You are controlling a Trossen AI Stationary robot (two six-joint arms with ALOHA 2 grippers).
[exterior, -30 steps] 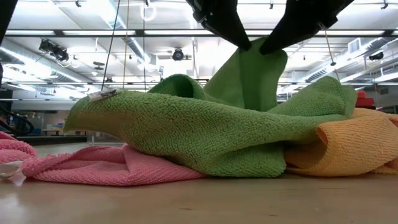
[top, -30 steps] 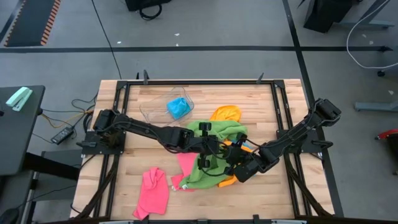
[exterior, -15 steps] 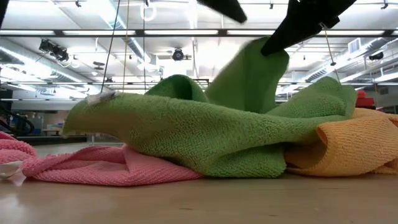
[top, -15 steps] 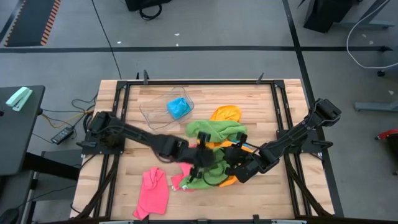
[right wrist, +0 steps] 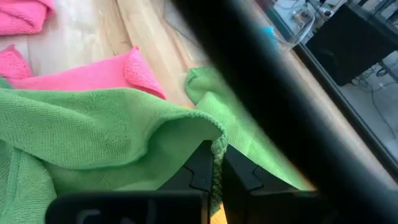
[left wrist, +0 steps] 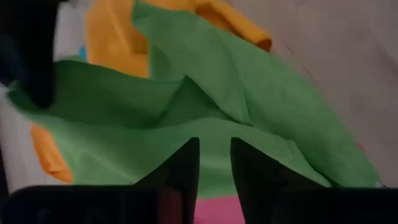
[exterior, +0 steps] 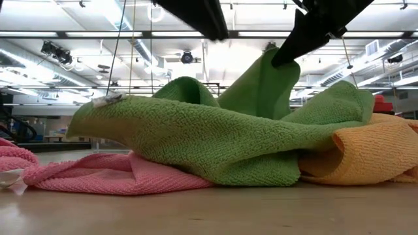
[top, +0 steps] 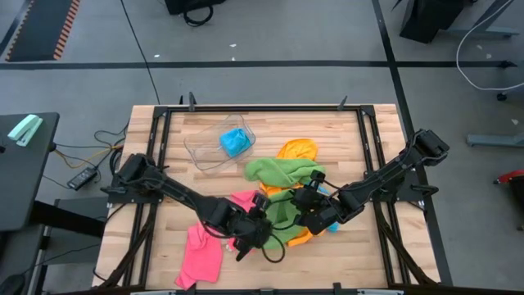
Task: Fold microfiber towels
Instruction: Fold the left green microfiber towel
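The right claw (right wrist: pixel 214 171) pinches an edge of the green towel (top: pixel 282 176), lifting it mid-bench (top: pixel 368 254). The left claw (left wrist: pixel 214 165), fingers slightly spread and holding nothing, hovers beside it. Under the green towel lie an orange towel (exterior: pixel 366 153) and a pink towel (exterior: pixel 111 173).

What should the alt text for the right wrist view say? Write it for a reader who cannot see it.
The right pincer pinches a raised edge of the green towel, which drapes across a wooden table. Pink towels lie beyond it, and a dark cable crosses the picture diagonally in front.
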